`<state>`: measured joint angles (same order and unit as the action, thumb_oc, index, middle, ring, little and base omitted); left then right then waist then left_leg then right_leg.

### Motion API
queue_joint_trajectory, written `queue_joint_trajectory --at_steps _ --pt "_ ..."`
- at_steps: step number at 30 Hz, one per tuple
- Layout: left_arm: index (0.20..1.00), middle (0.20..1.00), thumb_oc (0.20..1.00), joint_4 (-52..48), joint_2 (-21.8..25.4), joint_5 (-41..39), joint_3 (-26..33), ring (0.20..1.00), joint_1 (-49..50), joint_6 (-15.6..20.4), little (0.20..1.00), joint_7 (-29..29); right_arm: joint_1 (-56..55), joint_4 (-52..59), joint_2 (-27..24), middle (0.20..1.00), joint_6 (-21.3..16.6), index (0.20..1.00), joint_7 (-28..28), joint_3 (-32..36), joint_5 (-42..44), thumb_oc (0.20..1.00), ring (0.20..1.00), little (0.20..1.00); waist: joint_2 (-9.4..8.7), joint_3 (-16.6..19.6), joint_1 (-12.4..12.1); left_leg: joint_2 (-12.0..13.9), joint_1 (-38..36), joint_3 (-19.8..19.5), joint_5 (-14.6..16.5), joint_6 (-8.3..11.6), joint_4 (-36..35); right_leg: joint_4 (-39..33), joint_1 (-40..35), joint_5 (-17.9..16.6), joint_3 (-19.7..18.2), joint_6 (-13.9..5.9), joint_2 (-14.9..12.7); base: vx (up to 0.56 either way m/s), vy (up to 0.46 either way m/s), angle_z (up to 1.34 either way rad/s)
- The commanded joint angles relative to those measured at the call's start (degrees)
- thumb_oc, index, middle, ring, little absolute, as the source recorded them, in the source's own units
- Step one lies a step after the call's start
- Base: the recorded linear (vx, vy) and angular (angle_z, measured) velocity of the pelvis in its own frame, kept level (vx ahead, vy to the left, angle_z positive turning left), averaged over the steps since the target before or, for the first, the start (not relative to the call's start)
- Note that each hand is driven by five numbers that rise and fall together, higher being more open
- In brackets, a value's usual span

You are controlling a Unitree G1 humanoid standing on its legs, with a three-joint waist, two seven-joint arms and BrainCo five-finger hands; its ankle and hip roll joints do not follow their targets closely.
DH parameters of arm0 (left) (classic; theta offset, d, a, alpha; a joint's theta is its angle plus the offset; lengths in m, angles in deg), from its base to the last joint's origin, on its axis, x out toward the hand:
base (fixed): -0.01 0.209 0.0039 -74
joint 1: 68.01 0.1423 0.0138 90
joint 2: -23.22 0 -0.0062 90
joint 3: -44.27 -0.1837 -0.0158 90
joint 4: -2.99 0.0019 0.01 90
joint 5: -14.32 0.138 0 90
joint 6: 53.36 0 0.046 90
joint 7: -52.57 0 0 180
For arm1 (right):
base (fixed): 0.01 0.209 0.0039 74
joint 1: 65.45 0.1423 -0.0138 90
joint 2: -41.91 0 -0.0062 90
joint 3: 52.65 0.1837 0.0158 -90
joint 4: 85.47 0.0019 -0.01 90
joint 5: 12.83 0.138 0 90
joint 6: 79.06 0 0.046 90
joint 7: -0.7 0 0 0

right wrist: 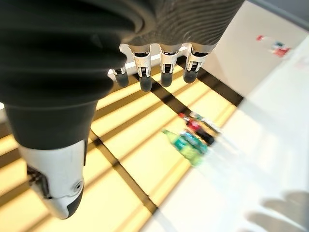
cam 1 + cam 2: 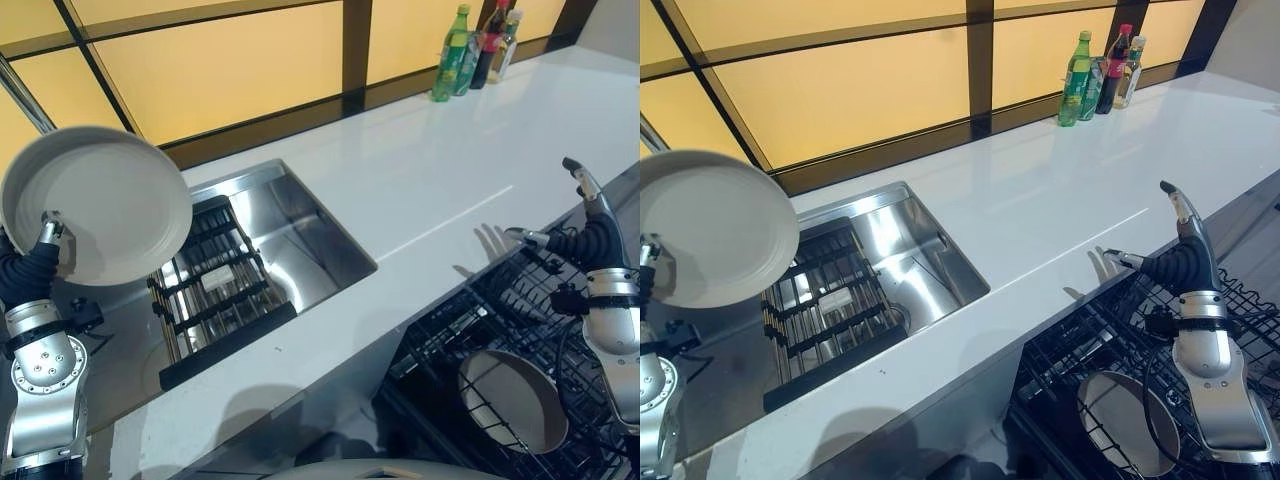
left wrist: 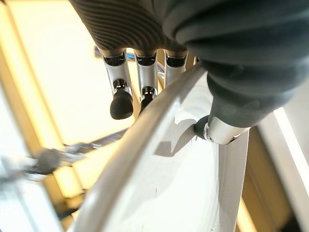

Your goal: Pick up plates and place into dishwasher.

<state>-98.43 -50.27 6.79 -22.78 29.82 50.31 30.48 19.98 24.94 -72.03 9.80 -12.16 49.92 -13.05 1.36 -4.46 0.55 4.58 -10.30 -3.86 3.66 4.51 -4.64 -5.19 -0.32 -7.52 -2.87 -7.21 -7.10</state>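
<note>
While left hand (image 2: 40,262) pinches round, smooth plate (image 2: 100,205)

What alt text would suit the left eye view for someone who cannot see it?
The robot's left hand holds up a white plate beside a steel sink, while its open right hand hovers over a dishwasher rack holding another plate.
</note>
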Motion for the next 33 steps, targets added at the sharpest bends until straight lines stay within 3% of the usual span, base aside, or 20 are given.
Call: queue_joint_trajectory --at_steps 1,8,15,25,33 --pt "0.200 0.200 0.200 -3.65 4.86 0.67 -4.88 0.200 -6.01 8.84 0.200 4.71 6.88 5.43 1.29 1.000 -6.92 1.000 1.12 -1.85 6.95 1.000 1.000 1.000 -1.43 2.37 -0.13 -3.41 4.79 0.79 -4.93 -2.74 0.52 1.88 -4.60 5.31 3.21 3.73 3.78 0.00 0.000 0.00" --pt "0.200 0.200 0.200 -3.46 3.19 2.68 -16.08 0.200 -14.53 9.94 0.200 7.69 15.34 5.95 5.72 1.000 -6.97 1.000 7.76 -12.96 14.97 1.000 1.000 1.000 -1.53 3.26 -0.72 -3.69 4.71 0.10 -5.10 -3.04 0.04 1.34 -5.05 5.00 3.71 3.60 3.50 0.00 0.000 0.00" --pt "0.200 0.200 0.200 -2.39 2.91 11.92 -25.16 0.200 -21.43 10.50 0.200 4.42 22.94 5.67 10.89 1.000 -3.00 1.000 12.22 -24.11 22.69 1.000 1.000 1.000 -1.89 3.87 -1.40 -3.92 4.50 -0.11 -5.18 -3.30 -0.18 1.07 -5.60 4.90 4.41 3.63 3.27 0.01 -0.002 0.03" --pt "0.200 0.200 0.200 -2.28 2.44 14.87 -30.88 0.200 -25.00 8.80 0.200 4.32 27.86 4.65 15.81 1.000 0.22 1.000 9.51 -30.87 27.71 1.000 1.000 1.000 -2.14 4.32 -2.17 -4.01 4.05 0.10 -4.97 -3.72 -0.15 1.03 -6.18 5.00 4.52 3.84 3.26 0.00 0.000 0.00" --pt "0.200 0.200 0.200 -2.02 2.68 15.42 -31.90 0.200 -25.79 8.61 0.200 5.07 30.84 3.97 18.33 1.000 1.84 1.000 6.77 -33.28 28.45 1.000 1.000 1.000 -2.08 4.75 -3.02 -4.23 4.18 -0.23 -5.08 -3.80 -0.21 0.82 -6.35 4.94 4.93 3.86 3.04 0.00 0.000 0.00"
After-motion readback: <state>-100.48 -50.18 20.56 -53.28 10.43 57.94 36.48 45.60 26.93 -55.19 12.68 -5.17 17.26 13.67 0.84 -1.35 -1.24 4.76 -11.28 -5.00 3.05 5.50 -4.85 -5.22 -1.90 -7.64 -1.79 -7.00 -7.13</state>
